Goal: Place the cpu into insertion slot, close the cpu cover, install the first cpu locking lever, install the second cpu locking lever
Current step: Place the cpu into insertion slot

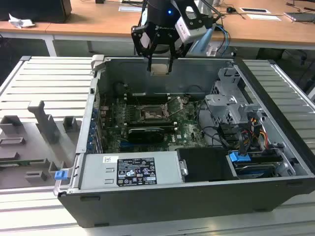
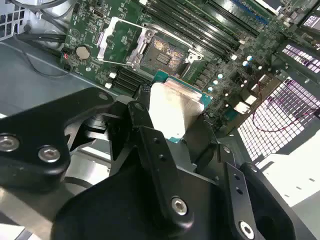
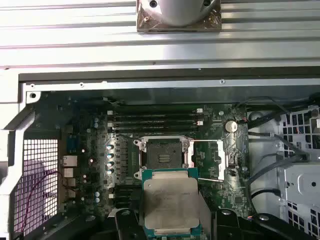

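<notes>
Wood desks [image 1: 98, 22] behind, ribbed metal bench [image 1: 44, 83] w/ PC case [image 1: 162, 209]; tool [image 1: 160, 65] grips cpu [image 3: 170, 202].

Soft, even overhead light fills the exterior view: the ribbed table [image 1: 44, 83] looks pale and bright, while the open computer case [image 1: 197, 78] keeps its interior in dull shadow, and the picture is slightly grainy. In the second wrist view the cpu [image 2: 172, 112] glares nearly white, and light blooms through the mesh panel [image 2: 280, 115] with a purple tint. In the first wrist view the motherboard [image 3: 165, 135] is dim but sharp.
</notes>
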Robot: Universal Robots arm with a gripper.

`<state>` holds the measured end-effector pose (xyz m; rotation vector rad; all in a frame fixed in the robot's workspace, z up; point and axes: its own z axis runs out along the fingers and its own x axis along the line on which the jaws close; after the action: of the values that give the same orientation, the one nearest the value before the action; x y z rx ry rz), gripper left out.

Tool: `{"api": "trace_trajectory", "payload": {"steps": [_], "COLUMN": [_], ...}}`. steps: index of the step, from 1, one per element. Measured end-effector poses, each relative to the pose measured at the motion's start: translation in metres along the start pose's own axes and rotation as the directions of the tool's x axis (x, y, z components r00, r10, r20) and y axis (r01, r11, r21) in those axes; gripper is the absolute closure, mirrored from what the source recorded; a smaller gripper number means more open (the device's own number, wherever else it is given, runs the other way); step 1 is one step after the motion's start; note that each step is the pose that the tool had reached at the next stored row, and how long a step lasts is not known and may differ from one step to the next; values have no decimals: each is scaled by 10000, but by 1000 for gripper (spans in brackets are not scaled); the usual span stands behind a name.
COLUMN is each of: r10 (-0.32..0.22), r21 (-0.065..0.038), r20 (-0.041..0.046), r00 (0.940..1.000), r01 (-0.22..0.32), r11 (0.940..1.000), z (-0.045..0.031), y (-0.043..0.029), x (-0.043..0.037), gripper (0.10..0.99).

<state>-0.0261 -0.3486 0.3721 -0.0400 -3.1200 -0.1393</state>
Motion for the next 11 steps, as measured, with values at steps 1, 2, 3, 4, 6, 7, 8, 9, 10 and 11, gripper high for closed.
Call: {"api": "trace_trajectory", "payload": {"steps": [1, 2, 3, 4, 6, 7, 8, 9, 10, 11], "r10": [36, 90, 151, 256, 436, 464, 491, 519, 539, 574], "r21": [1, -2, -3, -4, -8, -8, -10, -10, -11, -12], "r20": [3, 8, 14, 23, 39, 41, 44, 47, 48, 51], "r00": [10000, 10000, 9999, 9997, 9990, 9989, 9988, 9986, 9985, 9983], "r01": [-36, -90, -151, -256, -436, -464, -491, -519, -539, -574], "r11": [10000, 10000, 9999, 9997, 9990, 9989, 9988, 9987, 9985, 9984], "z": [0, 1, 1, 1, 1, 1, 1, 1, 1, 1], "y": [0, 0, 0, 0, 0, 0, 0, 0, 0, 0], "x": [0, 0, 0, 0, 0, 0, 0, 0, 0, 0], "gripper": [557, 557, 557, 557, 557, 557, 557, 557, 557, 557]}}
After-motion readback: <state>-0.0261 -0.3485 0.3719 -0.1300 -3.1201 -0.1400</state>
